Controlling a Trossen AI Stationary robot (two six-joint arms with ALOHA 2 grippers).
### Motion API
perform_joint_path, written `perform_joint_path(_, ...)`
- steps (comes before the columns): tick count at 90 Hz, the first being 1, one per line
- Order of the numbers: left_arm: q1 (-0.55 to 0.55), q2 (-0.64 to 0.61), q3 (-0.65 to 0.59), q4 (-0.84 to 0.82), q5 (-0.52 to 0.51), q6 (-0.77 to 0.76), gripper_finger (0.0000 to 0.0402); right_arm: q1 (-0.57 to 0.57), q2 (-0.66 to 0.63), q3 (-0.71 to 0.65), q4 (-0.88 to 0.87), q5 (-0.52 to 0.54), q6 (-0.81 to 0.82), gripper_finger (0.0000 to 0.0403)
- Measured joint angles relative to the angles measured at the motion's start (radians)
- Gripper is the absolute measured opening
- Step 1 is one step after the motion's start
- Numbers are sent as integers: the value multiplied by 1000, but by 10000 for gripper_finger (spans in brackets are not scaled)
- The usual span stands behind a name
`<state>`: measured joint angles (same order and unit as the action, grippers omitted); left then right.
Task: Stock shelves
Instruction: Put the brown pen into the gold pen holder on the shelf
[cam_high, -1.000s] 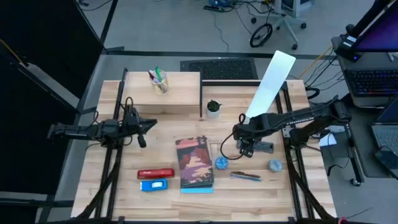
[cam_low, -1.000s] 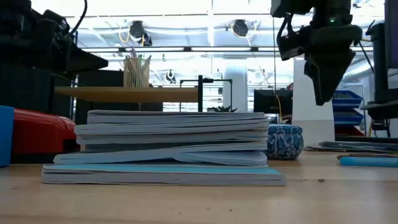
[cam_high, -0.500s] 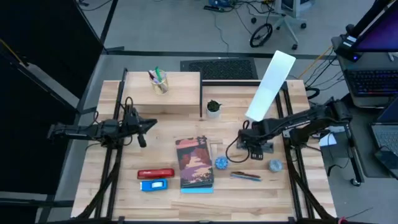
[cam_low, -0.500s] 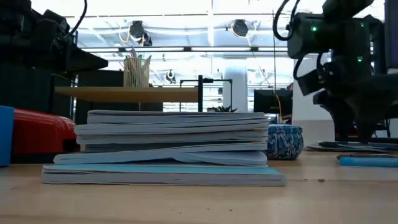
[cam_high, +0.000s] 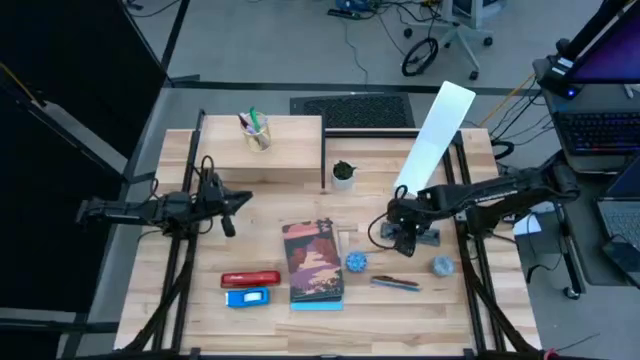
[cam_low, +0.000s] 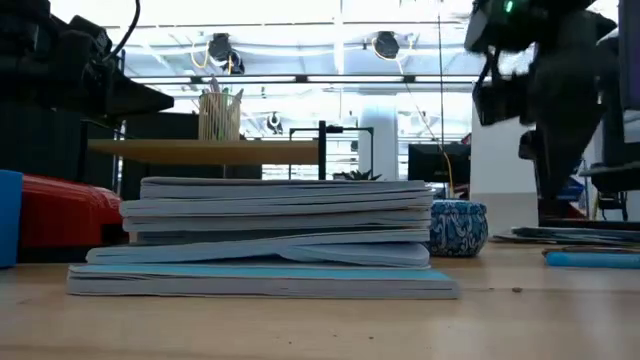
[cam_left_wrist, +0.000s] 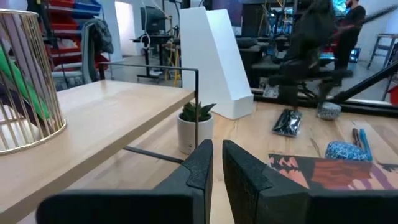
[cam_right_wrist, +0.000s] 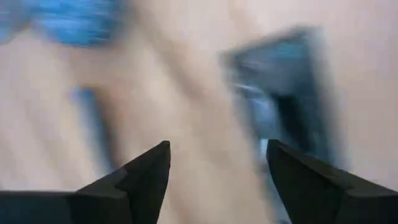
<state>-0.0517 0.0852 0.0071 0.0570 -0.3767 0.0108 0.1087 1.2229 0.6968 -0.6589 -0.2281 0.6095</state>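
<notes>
Pale matt wood shelf (cam_high: 270, 150), thin black metal legs, smooth white file holder (cam_high: 435, 135), gold wire cup (cam_left_wrist: 25, 81)

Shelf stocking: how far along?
Early. Done: only the wire pen cup stands on the wood shelf; the white file holder shows nothing in it. In hand: nothing held; the right hand, open, is over the dark packet. The left hand, shut, waits at the table's left. Left: book stack, red case, blue case, pens, patterned bowl, small plant.
</notes>
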Motion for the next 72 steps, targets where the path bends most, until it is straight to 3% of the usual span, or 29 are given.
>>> perform_joint_path(21, 0, 0, 0, 0, 0, 31, 22, 182, 55, 0, 181, 28, 91, 247)
perform_joint_path(45, 0, 0, 0, 0, 0, 29, 22, 364, 176, 0, 134, 106, 246, 247)
perform_joint_path(72, 0, 0, 0, 0, 0, 28, 22, 453, 246, 0, 88, 175, 359, 234)
